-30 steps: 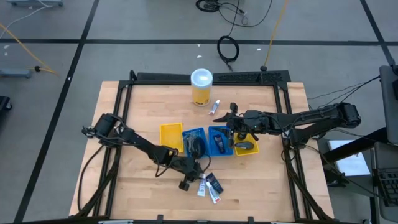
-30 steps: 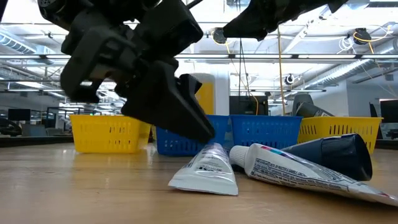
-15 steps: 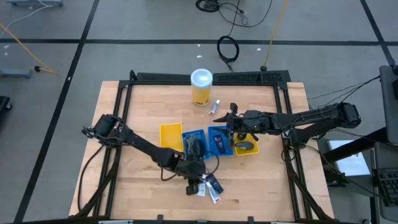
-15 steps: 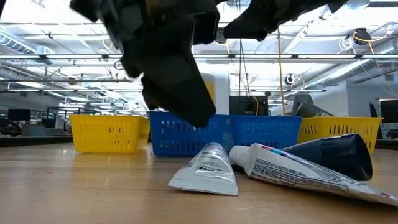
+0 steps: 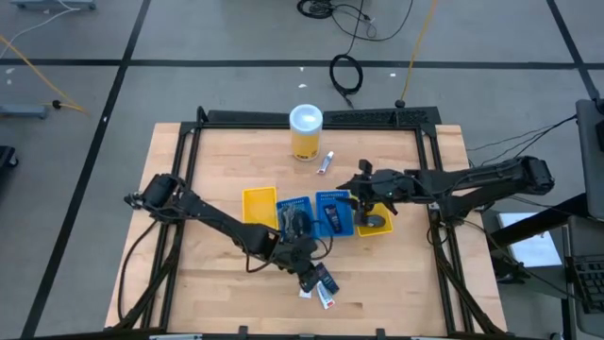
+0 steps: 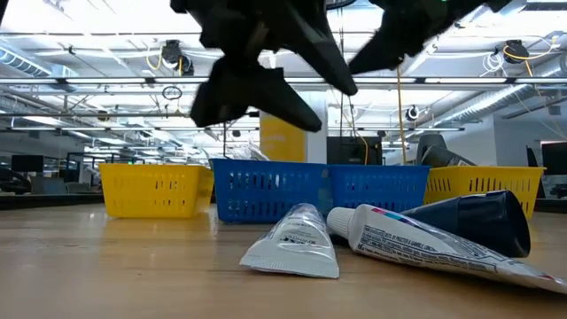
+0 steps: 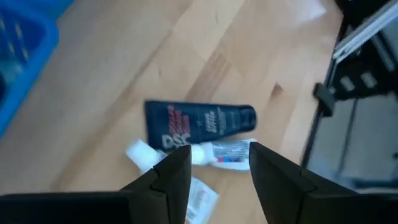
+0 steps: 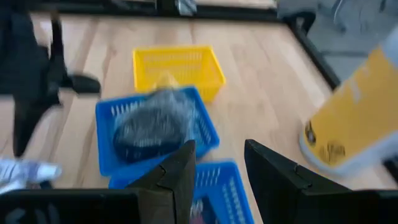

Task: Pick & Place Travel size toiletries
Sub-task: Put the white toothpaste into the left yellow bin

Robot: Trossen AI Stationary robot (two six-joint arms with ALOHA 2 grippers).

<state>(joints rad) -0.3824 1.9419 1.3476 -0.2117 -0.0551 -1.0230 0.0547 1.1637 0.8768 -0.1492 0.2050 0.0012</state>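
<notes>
Three tubes lie flat on the table near its front edge: a dark tube (image 7: 199, 124), a white tube with blue marks (image 7: 217, 152) and a second white tube (image 6: 292, 241). My left gripper (image 7: 219, 165) hovers open just above them (image 5: 311, 279), touching none. My right gripper (image 8: 217, 162) is open and empty above the tray row (image 5: 366, 196). Black discs in clear wrap (image 8: 155, 127) fill one blue tray. A dark oval piece (image 5: 376, 222) lies in the right yellow tray. One small white tube (image 5: 326, 162) lies near the canister.
A row of trays sits mid-table: yellow (image 5: 260, 206), blue (image 5: 294, 215), blue (image 5: 332, 212), yellow (image 5: 373, 227). The tall yellow canister with a white lid (image 5: 306, 132) stands toward the far edge. Bare wood (image 5: 208, 161) shows left of the canister and beside the tubes.
My left gripper has moved toward the table's right, from beside the tubes to over them, and has risen clear of the tabletop. My right gripper has shifted a little toward the right over the trays. The tubes have stayed where they were.
</notes>
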